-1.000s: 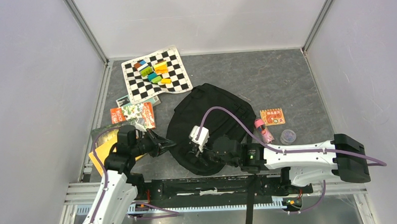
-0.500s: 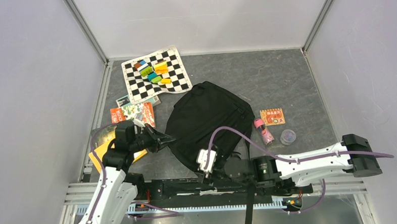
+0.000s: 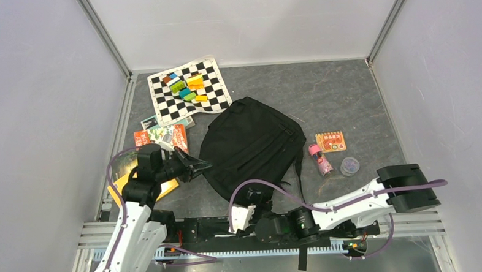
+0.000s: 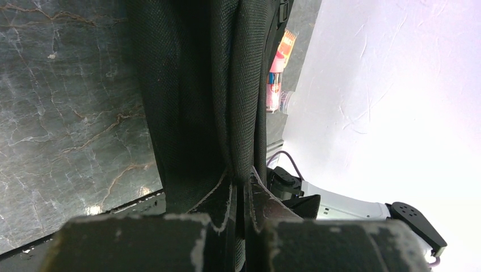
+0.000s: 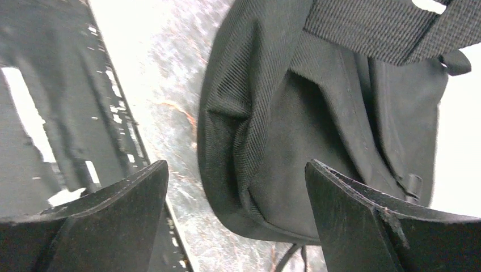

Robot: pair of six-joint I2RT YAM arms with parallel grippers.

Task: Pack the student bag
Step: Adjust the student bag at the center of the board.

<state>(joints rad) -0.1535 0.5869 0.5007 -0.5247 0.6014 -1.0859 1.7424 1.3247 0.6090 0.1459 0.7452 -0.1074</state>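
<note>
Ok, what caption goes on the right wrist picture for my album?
Open right hand facing a corner of the black student bag.

The right gripper (image 5: 235,170) stands wide open over the grey marbled table (image 5: 164,73), its two dark, scuffed fingers (image 5: 113,215) framing a rounded corner of the black woven bag (image 5: 317,113) without gripping it. A broad webbing strap (image 5: 385,28) crosses the bag at upper right. A black rail (image 5: 57,85) with white patches runs down the left.
</note>
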